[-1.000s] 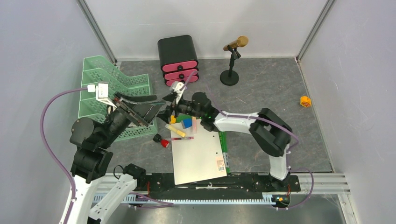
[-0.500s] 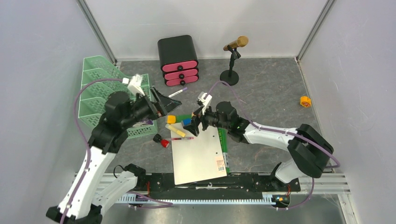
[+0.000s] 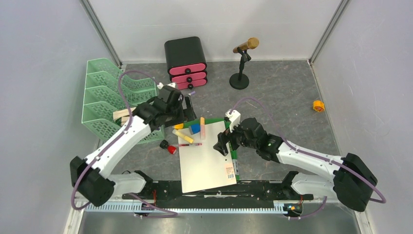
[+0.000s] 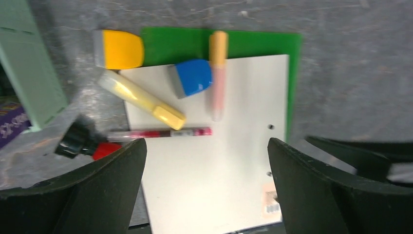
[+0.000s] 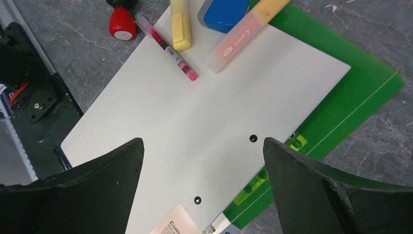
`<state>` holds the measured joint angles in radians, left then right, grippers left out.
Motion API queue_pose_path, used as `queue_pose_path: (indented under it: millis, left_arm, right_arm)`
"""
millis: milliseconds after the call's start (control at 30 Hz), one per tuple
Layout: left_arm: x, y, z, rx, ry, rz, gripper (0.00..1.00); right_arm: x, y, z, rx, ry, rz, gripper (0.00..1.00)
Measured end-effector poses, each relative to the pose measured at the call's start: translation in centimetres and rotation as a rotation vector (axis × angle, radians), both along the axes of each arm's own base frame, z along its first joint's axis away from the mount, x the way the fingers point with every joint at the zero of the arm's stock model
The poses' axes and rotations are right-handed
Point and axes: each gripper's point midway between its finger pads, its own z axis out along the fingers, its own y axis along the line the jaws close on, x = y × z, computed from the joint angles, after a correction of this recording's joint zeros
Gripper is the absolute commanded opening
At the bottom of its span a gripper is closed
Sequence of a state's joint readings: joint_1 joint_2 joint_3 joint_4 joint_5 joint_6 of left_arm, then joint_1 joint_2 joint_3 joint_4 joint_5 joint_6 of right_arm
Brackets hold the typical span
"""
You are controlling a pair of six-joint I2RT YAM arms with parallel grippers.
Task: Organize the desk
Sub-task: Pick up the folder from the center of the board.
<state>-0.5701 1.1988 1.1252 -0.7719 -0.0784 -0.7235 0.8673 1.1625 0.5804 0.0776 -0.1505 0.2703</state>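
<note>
- Bench: dark grey with pale veins. It spreads beneath both pincers and carries everything listed.
- Tray: mint green, tiered. It stands to the left of the left pincer.
- Sheet: white, flat. It lies directly under the right pincer, with its far end under the left pincer.
- Folder: green. It lies beneath the sheet, showing past the sheet's far and right edges.
- Drawer box: black with pink fronts. It stands beyond the left pincer.
- Microphone: gold, on a black stand, well beyond the right pincer.
- Left pincer: jaws wide apart and empty, poised above the small items.
- Right pincer: jaws wide apart and empty, poised above the sheet.
- Yellow marker, orange marker and pink pen: all below the left pincer, at the sheet's far end.
- Blue block: touching the orange marker.
- Yellow block: at the folder's corner.
- Red stamp: just off the sheet.
- Tape roll: orange, far to the right of the right pincer.
</note>
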Motion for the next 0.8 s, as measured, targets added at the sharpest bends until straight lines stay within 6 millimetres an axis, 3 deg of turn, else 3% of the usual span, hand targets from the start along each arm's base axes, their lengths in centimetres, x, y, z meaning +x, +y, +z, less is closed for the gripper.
queue_pose_path:
  millis: [100, 367, 533, 800]
  left_arm:
    - [0.8, 1.1, -2.0, 0.112, 0.040, 0.024, 1.00]
    - [2.4, 3.8, -2.4, 0.200, 0.034, 0.108, 0.99]
    - [2.7, 6.5, -4.6, 0.244, 0.069, 0.177, 0.99]
    - [2.6, 10.3, -4.0, 0.236, 0.028, 0.290, 0.99]
  right_arm:
    - [-0.6, -0.4, 0.3, 0.025, 0.033, -0.017, 0.98]
    - [-1.3, -0.6, 0.3, 0.042, 0.075, -0.019, 0.98]
    - [-1.7, -1.1, -0.5, 0.005, 0.088, -0.009, 0.98]
    - [-2.5, -2.0, -1.4, -0.031, 0.106, 0.008, 0.98]
